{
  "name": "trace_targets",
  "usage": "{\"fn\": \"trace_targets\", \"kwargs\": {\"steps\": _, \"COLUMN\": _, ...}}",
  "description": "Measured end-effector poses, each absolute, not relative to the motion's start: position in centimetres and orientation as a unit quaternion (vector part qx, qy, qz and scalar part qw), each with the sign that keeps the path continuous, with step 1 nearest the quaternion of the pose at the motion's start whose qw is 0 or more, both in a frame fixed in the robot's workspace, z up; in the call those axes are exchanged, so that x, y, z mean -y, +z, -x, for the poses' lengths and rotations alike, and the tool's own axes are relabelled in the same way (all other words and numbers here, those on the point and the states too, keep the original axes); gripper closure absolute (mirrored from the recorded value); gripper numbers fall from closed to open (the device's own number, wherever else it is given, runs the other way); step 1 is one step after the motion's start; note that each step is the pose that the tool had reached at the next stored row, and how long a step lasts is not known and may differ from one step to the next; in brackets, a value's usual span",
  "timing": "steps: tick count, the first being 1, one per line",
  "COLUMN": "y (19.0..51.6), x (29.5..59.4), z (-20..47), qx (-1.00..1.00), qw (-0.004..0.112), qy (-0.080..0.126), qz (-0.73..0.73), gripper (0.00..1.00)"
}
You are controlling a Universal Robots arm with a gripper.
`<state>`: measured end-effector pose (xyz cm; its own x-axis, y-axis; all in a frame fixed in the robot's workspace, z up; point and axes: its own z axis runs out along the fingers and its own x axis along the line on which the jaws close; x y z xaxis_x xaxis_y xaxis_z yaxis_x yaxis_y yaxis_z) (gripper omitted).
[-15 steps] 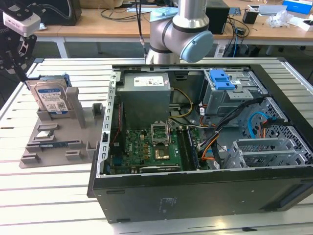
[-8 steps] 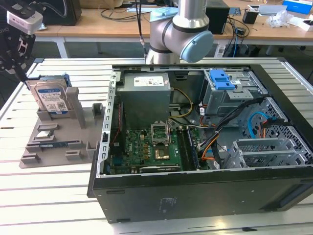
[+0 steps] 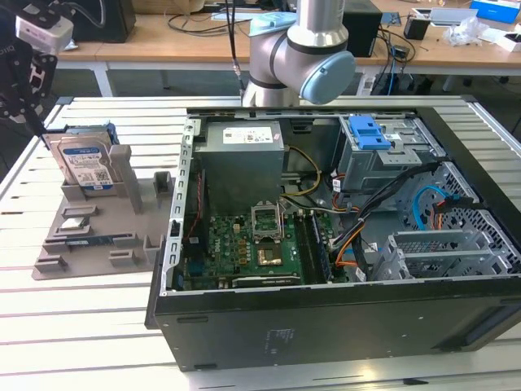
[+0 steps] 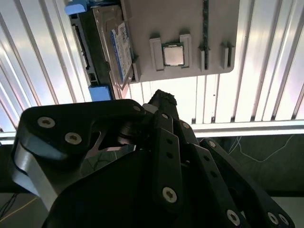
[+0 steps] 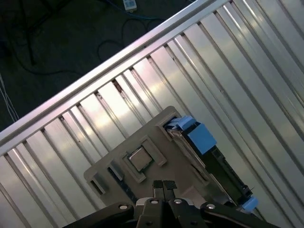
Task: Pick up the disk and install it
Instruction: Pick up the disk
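- A white slatted table (image 3: 98, 326) fills the middle of the room. Behind it run wooden desks (image 3: 163, 32) strewn with cables and boxes.
- An open black computer case (image 3: 326, 326) lies on its side on the table, taking up the middle of the exterior view and its right.
- Inside the case are a green motherboard (image 3: 236, 244), a large grey metal box with a white sticker (image 3: 242, 163) and a blue ridged latch handle (image 3: 366, 130) on top of the drive cage.
- The arm (image 3: 301, 49), grey with pale blue caps, rises behind the case.
- A flat grey fixture (image 3: 89, 236) rests on the slats just beside the case, on the exterior view's left.
- The disk (image 3: 85, 167) stands upright on edge in a slot at the far end of that fixture. Its blue-and-white label faces the camera and blue rails line its sides.
- It shows in both wrist views too, seated in the fixture and outside the case (image 4: 121, 50) (image 5: 197, 135).
- A square silver processor chip (image 4: 172, 54) sits in another pocket of the fixture, near the disk but apart from it. It also shows in the first wrist view (image 5: 139, 160).
- The gripper (image 3: 34, 114) hangs at the upper edge of the exterior view's left, above the disk's top corner.
- From there I cannot tell whether its tips touch the disk.
- In both wrist views the black fingertips (image 4: 164, 99) (image 5: 164, 184) are pressed together with nothing between them. They point down towards the fixture beside the disk.
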<state>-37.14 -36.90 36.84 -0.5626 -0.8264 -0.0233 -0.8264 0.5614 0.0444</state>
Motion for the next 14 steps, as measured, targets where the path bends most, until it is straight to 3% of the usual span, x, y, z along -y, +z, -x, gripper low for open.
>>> {"fn": "trace_targets", "kwargs": {"steps": 14, "y": 36.83, "x": 36.90, "z": 37.14, "qx": 0.845, "qw": 0.002, "qy": -0.025, "qz": -0.534, "gripper": 0.89}}
